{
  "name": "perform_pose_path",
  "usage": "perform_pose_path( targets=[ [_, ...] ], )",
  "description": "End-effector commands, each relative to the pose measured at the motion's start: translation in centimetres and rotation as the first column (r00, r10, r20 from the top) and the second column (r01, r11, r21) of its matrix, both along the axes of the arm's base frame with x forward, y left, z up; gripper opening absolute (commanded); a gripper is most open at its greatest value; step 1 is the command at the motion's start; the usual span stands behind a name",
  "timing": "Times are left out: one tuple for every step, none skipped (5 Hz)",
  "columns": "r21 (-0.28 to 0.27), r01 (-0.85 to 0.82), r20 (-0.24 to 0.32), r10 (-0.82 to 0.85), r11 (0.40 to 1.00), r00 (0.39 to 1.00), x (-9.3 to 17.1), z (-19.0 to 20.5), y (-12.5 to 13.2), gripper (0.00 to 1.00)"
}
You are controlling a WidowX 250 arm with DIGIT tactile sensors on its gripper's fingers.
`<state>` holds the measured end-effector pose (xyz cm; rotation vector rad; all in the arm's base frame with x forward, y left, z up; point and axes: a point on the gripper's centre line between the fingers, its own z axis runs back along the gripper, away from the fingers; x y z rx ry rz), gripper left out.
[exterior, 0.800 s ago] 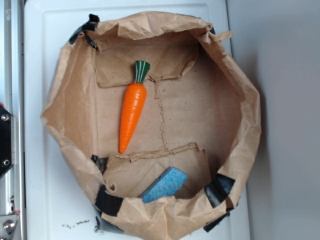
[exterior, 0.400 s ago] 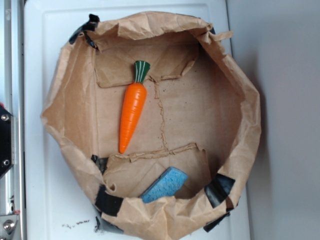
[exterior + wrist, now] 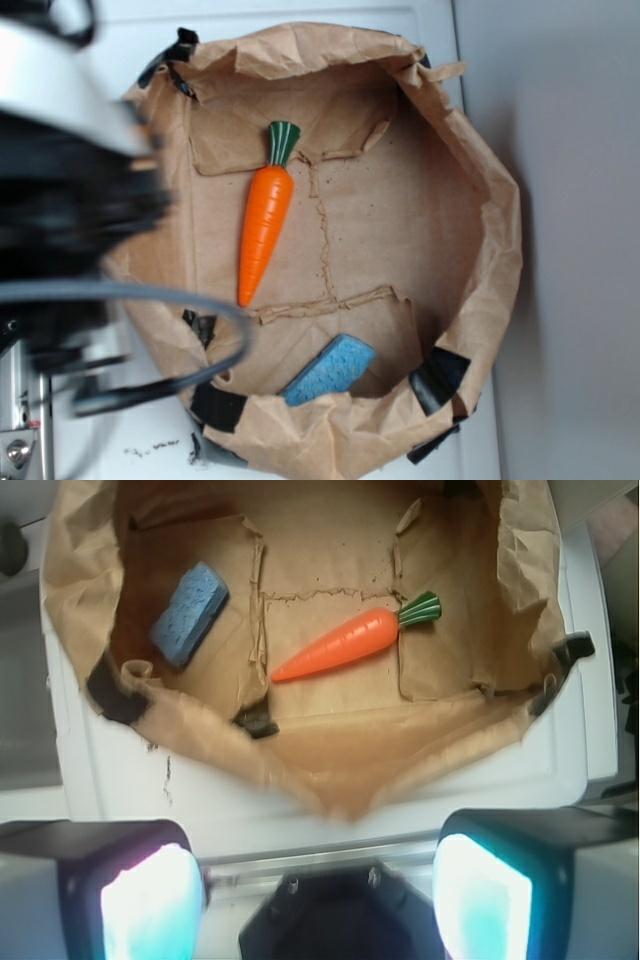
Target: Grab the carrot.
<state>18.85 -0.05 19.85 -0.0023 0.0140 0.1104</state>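
Gripper at 6 o'clock of the wrist view, fingers spread wide, holding nothing. Beyond it, the paper bag lies open; the carrot rests inside at centre, blue sponge at 10 o'clock.

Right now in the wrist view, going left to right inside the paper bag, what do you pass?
Blue sponge → orange carrot, its tip pointing left → the carrot's green stem → the paper bag, right wall. The open gripper sits below, outside the bag.
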Motion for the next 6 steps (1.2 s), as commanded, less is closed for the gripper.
perform_pose_path(
  targets=[
    [-0.044, -0.332, 0.092, 0.335, 0.942, 0.938, 3.65, -0.14, 3.19, 1.0],
    [-0.123, -0.545, 0.154, 0.558, 0.83, 0.815, 3.35, -0.83, 3.42, 1.0],
    [-0.197, -0.647, 0.13, 0.674, 0.736, 0.727, 3.69, -0.32, 2.79, 1.0],
    [-0.197, -0.647, 0.13, 0.674, 0.736, 0.727, 3.69, -0.32, 2.79, 1.0],
    [-0.197, -0.647, 0.13, 0.674, 0.736, 0.727, 3.69, -0.32, 2.79, 1.0],
    [-0.197, -0.647, 0.13, 0.674, 0.736, 0.727, 3.69, -0.32, 2.79, 1.0]
  ],
)
